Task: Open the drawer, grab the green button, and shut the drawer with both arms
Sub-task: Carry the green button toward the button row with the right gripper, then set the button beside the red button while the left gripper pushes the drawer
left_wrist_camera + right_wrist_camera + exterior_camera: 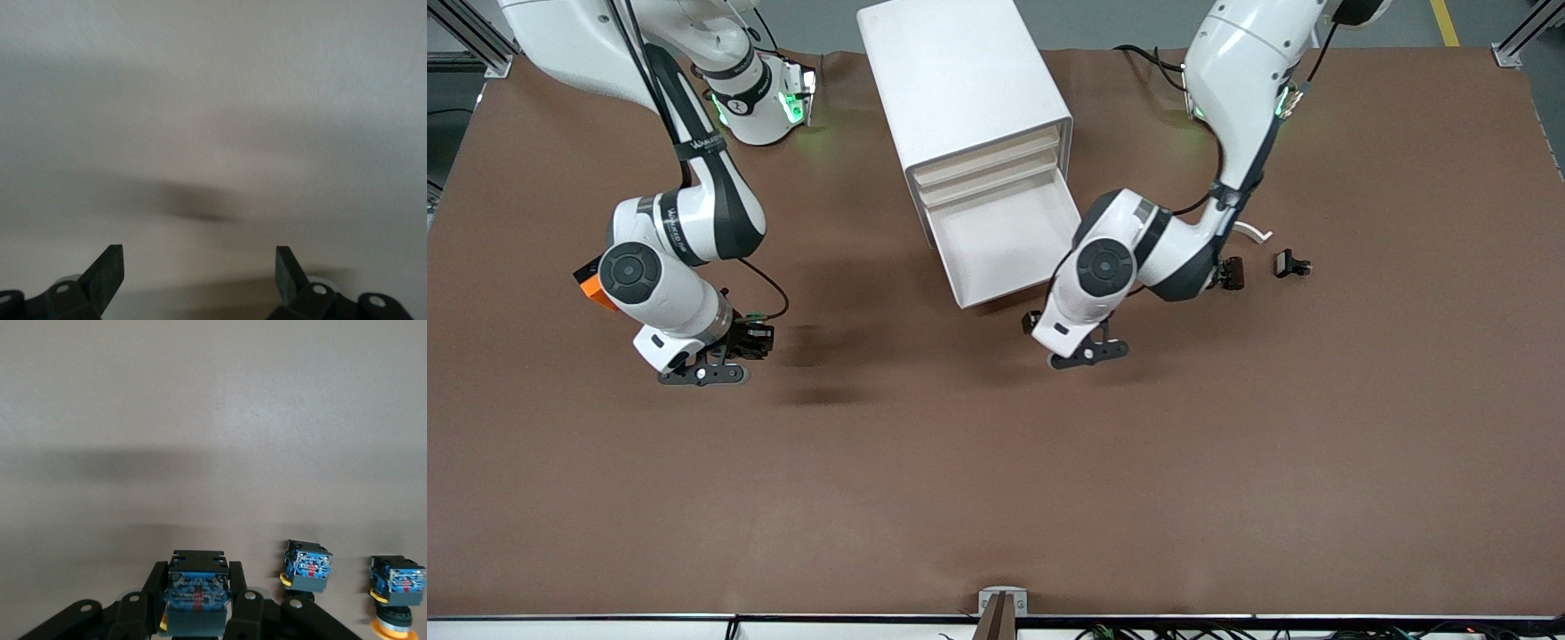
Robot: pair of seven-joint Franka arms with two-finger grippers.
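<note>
Closing looks like the step in hand, since the shallow white tray-like drawer [1000, 240] stands pulled out of the white box cabinet [960, 80] and shows only a bare floor. Nearest the front camera, the right arm's black two-finger hand [734, 351] hangs over the brown worktop [996, 489], well away from the cabinet toward the right arm's end, clamped on the small push button with a dark blue-black blocky body [197, 590]; its cap is mostly hidden, so I cannot tell the colour. The left arm's black hand [200, 267] hovers just in front of the drawer's front edge, fingers spread wide and holding nothing. I would set that hand squarely against the front's middle and push straight toward the cabinet, so the tray does not skew, while the right arm waits with a firm grip.
</note>
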